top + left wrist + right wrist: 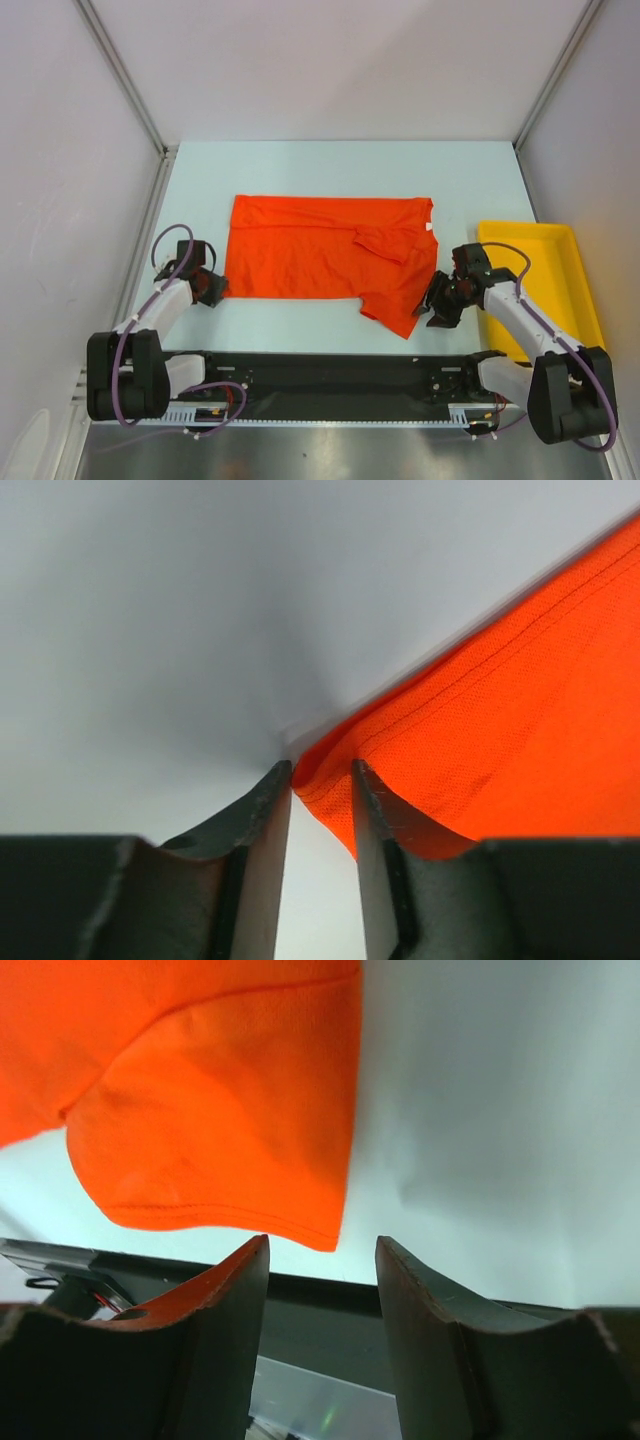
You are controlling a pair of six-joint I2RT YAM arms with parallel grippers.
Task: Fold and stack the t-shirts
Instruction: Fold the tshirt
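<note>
On the table (300, 165) the t-shirt (310, 255) lies spread across the middle, its right end rumpled toward the near edge. The yellow tray (540, 260) sits along the right edge. My left gripper (214, 289) stands narrowly parted at the shirt's near-left corner, not clamped. My right gripper (435, 306) gapes empty just beside the sleeve. I worry the left could pinch only the hem tip, and the corner would slip out.

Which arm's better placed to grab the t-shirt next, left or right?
Left, probably. The left gripper has the corner hem of the t-shirt at its fingertips; the right gripper stands open, the sleeve short of its jaws.
</note>
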